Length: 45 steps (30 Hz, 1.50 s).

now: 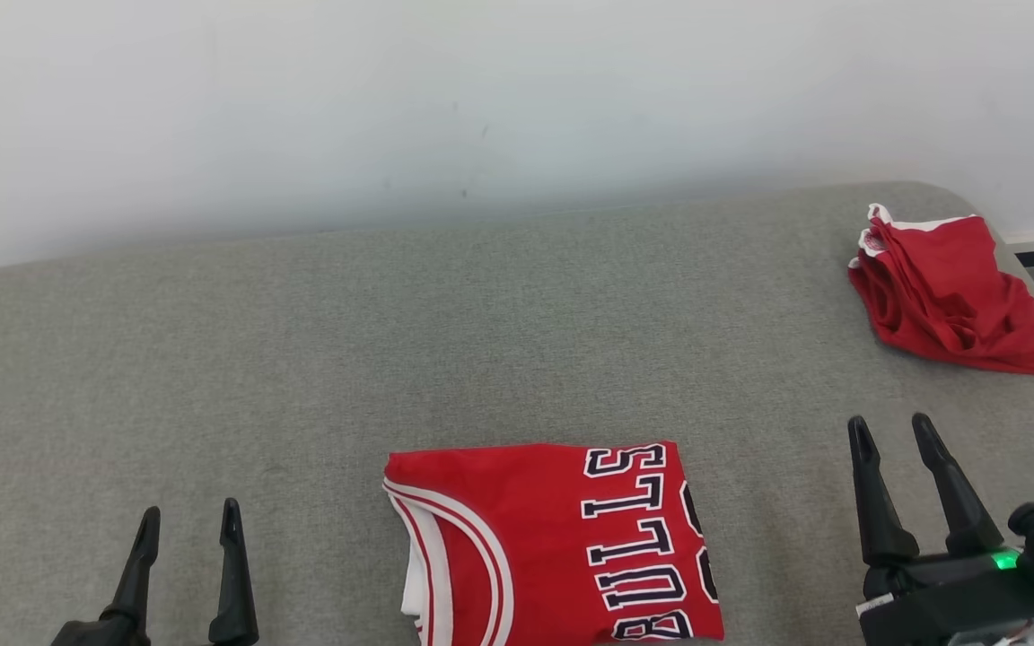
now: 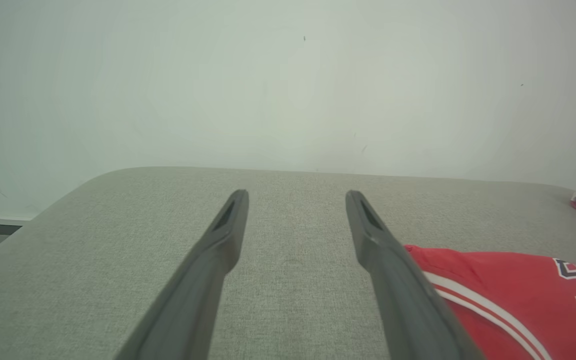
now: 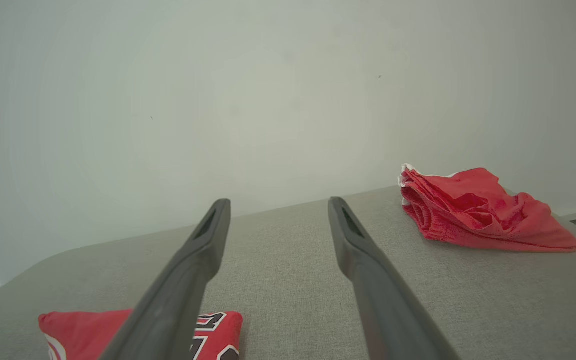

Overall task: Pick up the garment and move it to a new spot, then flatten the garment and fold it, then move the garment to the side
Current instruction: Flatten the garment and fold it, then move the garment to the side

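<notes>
Left claw [image 1: 190, 508]: two fingers spread wide, holds nothing. Right claw [image 1: 889, 419]: fingers spread wide too, holds nothing.

Red jersey [image 1: 535, 529] lies flat, folded, on grey cloth top [image 1: 302, 359]. It sits between both claws and touches neither. From left claw it lies to right; from right claw, to left. Right claw looks a bit closer, I think.

Dark letters [image 1: 634, 529] with white edges run near to far. Red and white stripes curve on left side. Near end cut off by picture, so long side hard to tell.

Far right: bunched red cloth [image 1: 948, 296], well apart. White wall [image 1: 481, 90] behind.
</notes>
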Tool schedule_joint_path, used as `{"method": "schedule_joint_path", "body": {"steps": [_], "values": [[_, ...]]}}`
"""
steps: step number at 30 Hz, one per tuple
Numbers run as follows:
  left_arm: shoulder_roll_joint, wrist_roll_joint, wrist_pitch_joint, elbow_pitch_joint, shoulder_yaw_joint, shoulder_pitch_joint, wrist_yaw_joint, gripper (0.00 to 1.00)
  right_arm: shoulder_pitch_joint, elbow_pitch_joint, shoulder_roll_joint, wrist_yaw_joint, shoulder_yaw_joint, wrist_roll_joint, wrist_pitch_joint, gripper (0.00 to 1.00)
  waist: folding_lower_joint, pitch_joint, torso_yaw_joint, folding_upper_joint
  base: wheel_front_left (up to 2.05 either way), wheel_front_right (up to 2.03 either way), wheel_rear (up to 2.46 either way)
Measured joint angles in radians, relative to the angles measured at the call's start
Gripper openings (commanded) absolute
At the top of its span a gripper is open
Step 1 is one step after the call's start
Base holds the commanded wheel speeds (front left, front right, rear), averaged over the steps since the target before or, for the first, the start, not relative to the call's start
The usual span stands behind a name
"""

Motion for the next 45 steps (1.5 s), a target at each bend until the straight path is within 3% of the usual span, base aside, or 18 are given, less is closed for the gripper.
{"method": "schedule_joint_path", "body": {"steps": [17,37,45], "values": [[0.002,0.064,0.000,0.029,0.027,0.010,-0.040,1.00,0.047,0.002,0.052,0.000,0.015,-0.151,-0.004,1.00,0.0000,-0.006,-0.011,0.0000,0.00,0.00,0.00],[0.002,0.065,0.000,0.028,0.035,0.019,-0.057,1.00,0.035,0.033,0.059,0.000,0.016,-0.176,-0.005,1.00,0.0000,-0.007,0.016,0.0000,0.00,0.00,0.00],[0.001,0.063,0.000,0.030,0.029,-0.005,-0.056,1.00,-0.017,0.191,0.053,0.000,0.071,-0.174,-0.001,1.00,0.0000,0.015,0.039,0.0000,0.00,0.00,0.00]]}}
